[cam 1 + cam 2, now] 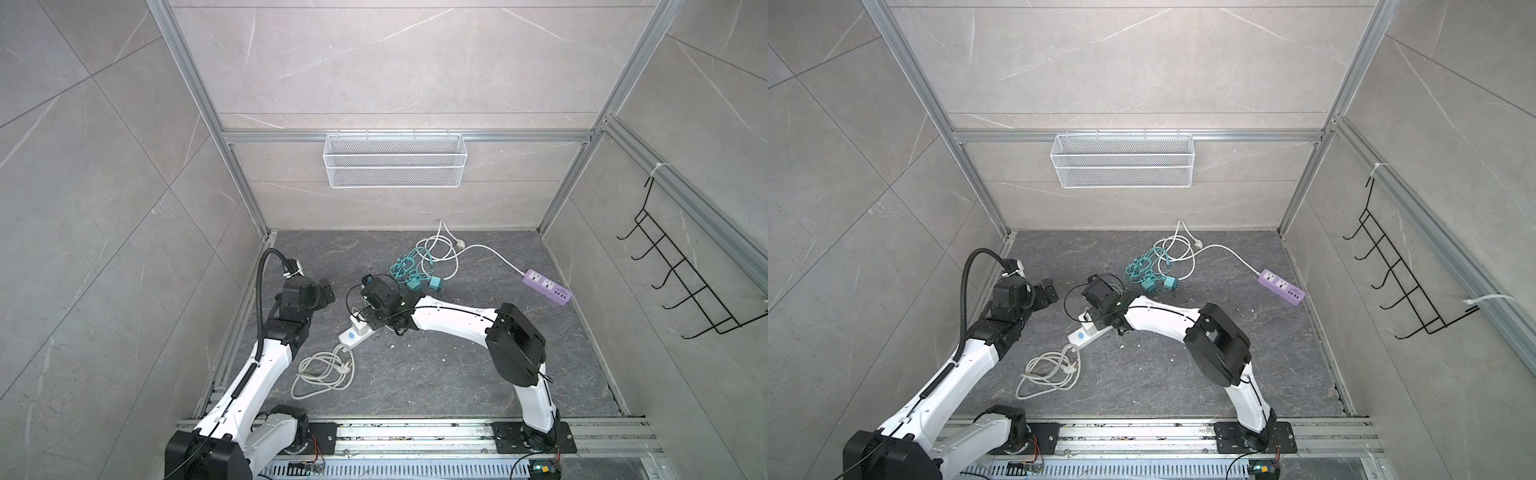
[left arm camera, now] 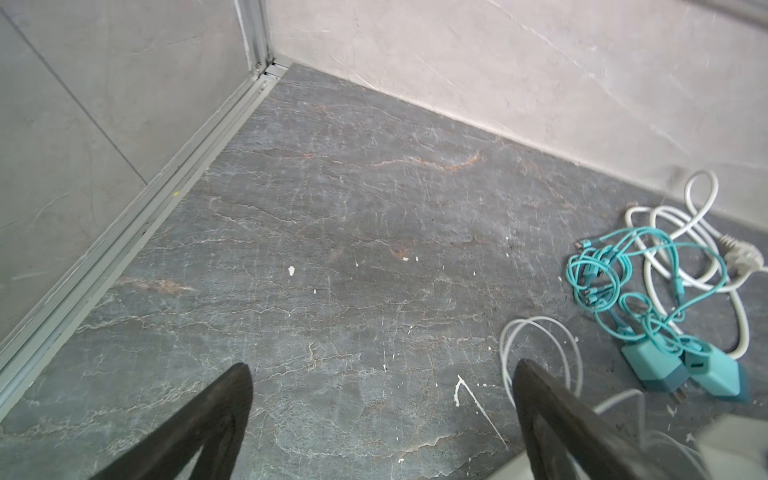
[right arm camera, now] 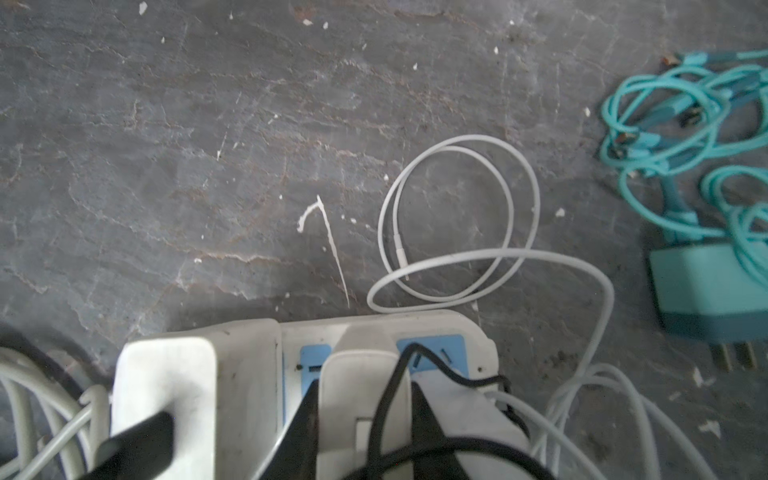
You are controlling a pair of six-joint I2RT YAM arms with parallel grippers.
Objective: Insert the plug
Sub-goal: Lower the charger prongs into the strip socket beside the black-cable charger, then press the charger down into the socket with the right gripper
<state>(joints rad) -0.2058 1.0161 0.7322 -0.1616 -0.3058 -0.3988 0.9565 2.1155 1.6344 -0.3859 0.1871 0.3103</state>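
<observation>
While the right gripper (image 3: 361, 399) clamps the white plug (image 3: 357, 374): keep it upright over the power strip (image 3: 415, 324).
Blue socket (image 3: 453, 345): line the prongs up, then press straight down; the prongs are hidden.
Left gripper (image 2: 382, 415): fingers wide apart, idle over the floor (image 2: 332, 249); it could steady the strip.

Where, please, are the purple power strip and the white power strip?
purple power strip (image 1: 547, 286): in a top view, middle of its top face.
white power strip (image 1: 351, 336): in a top view, its blue-button end.
</observation>
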